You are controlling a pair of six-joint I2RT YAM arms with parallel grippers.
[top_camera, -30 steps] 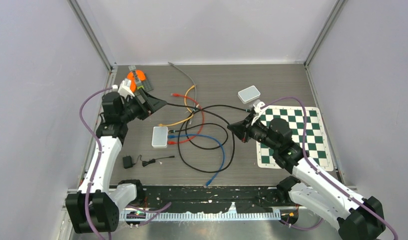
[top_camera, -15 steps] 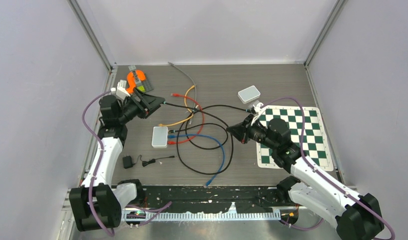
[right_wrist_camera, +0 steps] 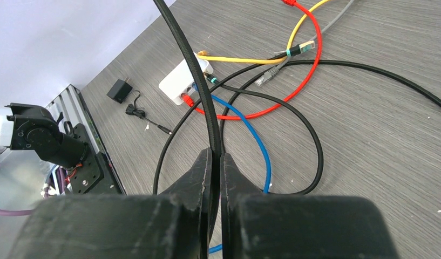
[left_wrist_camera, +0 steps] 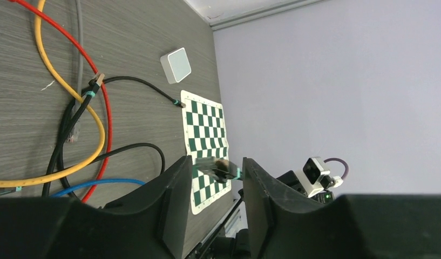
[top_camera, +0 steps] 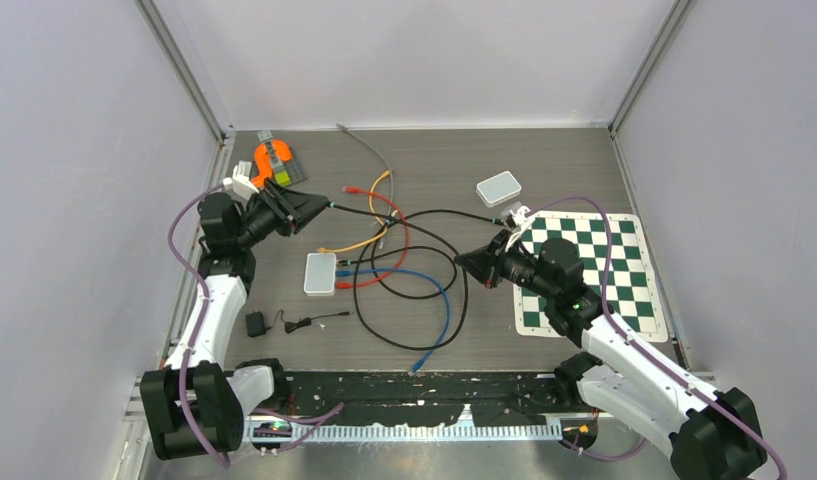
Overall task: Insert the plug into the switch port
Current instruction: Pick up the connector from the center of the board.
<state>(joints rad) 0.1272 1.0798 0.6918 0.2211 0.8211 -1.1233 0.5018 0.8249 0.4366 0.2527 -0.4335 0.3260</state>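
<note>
The white switch [top_camera: 320, 273] lies left of centre with several cables plugged into its right side; it also shows in the right wrist view [right_wrist_camera: 183, 83]. My left gripper [top_camera: 322, 207] is raised above the table, left of the cable tangle. It is closing on the plug [left_wrist_camera: 218, 167] at one end of a black cable [top_camera: 359, 211]; the plug lies across the gap between the fingers. My right gripper [top_camera: 464, 262] is shut on the same black cable [right_wrist_camera: 204, 91] further along, to the right of the switch and above the table.
Red [top_camera: 399, 240], yellow [top_camera: 369, 240], blue [top_camera: 439, 300] and grey [top_camera: 369, 150] cables tangle at centre. A second white box [top_camera: 499, 188] sits at back right by a green checkered mat [top_camera: 584, 270]. An orange object [top_camera: 271, 160] lies at back left, a black adapter [top_camera: 255, 324] at front left.
My left arm has risen slightly and turned, with the gripper now closing on the plug. My right gripper has barely shifted on the cable.
</note>
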